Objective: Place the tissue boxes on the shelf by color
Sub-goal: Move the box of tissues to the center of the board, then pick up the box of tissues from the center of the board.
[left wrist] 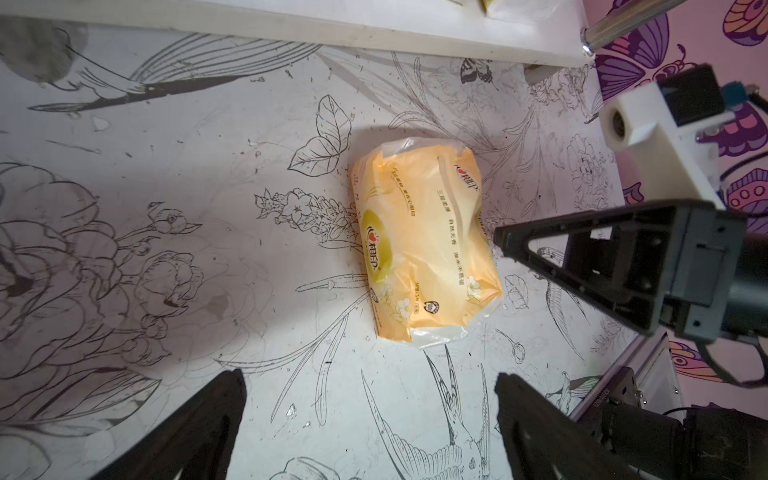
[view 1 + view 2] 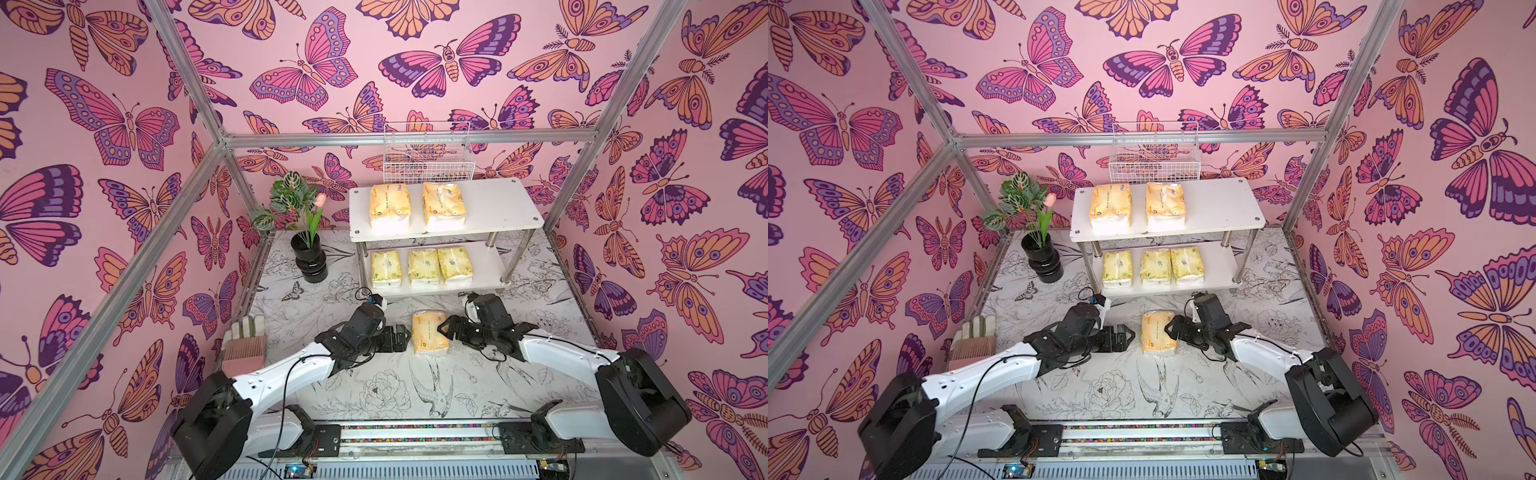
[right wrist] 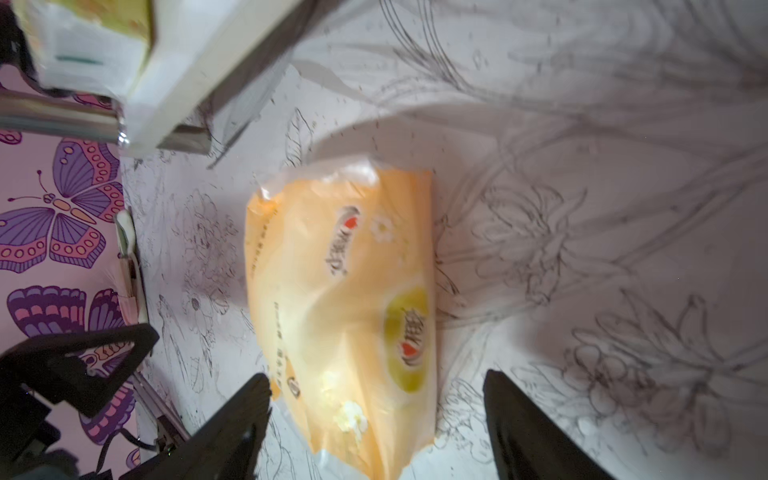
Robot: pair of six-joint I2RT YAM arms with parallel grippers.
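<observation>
Left gripper [image 2: 402, 338]: in front of the shelf [image 2: 498, 203], just beside the loose pack's left side; fingers spread wide, holding nothing.
Loose orange pack [image 2: 430, 334]: flat on the table [image 2: 374, 386] in front of the shelf's lower tier, between the two grippers.
Right gripper [image 2: 444, 328]: at the pack's right side, fingers spread wide, with the pack's near end between them, not pinched yet.
Grip: probably best closed across the pack's middle, since the soft wrap will sag; lift it clear before moving toward the shelf.
Top tier: two orange packs [image 2: 390, 205] fill the left and middle; the right end is bare, the matching slot.
Lower tier: three pale packs [image 2: 423, 266], the right end bare.
Edges: the top tier's front lip must be cleared from above. The chrome leg [image 2: 517, 257] stands below the slot and the wire basket [image 2: 428, 158] hangs behind the shelf, so set the pack down short of the back edge.
</observation>
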